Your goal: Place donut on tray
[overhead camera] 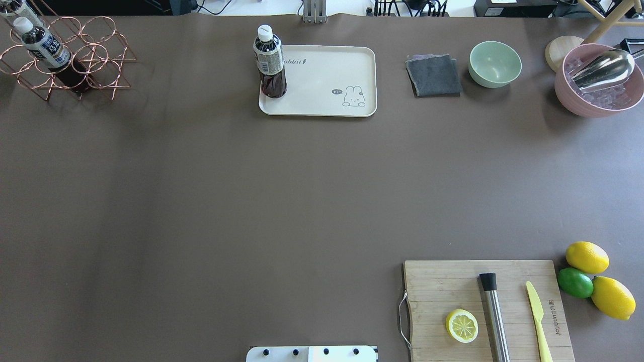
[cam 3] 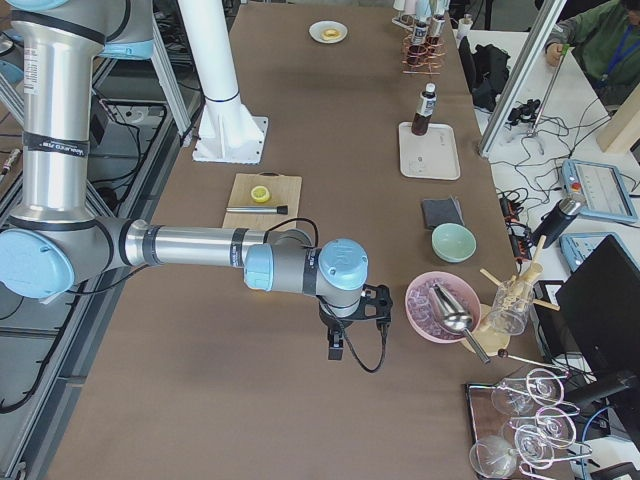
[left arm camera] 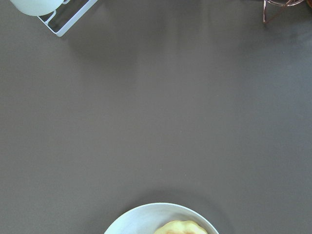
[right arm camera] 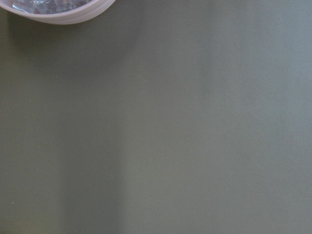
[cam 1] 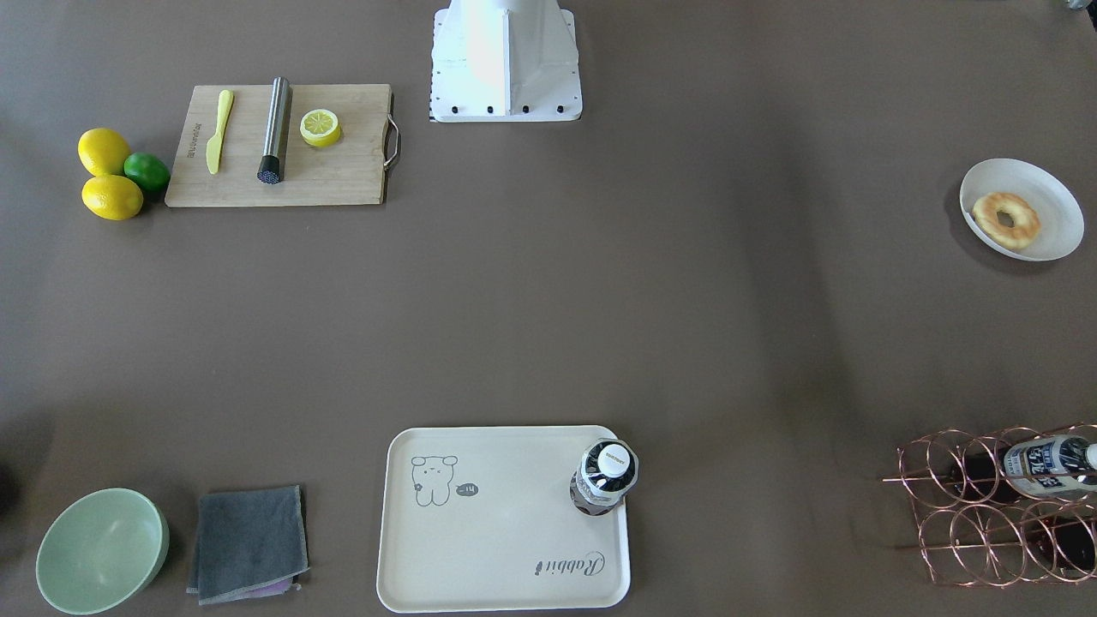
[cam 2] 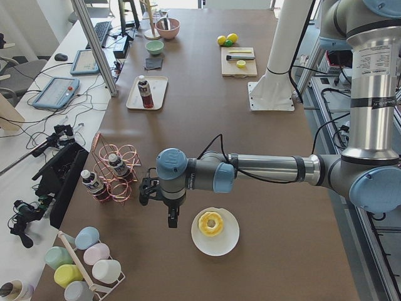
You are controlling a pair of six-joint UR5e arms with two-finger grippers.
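Nearby, lower centre in the left-side view, the donut (cam 2: pixel 203 224) sits on a white plate (cam 2: pixel 221 244), the left hand (cam 2: pixel 172 219) just beside it; the tray (cam 2: pixel 156 84) lies far up the desk (cam 2: pixel 263 157). Whether this or the right hand (cam 3: pixel 336 350) is wide or narrow cannot be told.

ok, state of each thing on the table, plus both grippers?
golden-yellow ring donut: lying flat on round white plate.
white-capped dark bottle: upright, capped, on a corner of the cream rectangular Rabbit tray.
tray: no donut on it.
grey cloth: folded.
lemon half: cut face up on wooden cutting board.
left gripper: beside the plate, off the donut; fingers open or shut, cannot tell.
right gripper: beside pink ice bowl; cannot tell.
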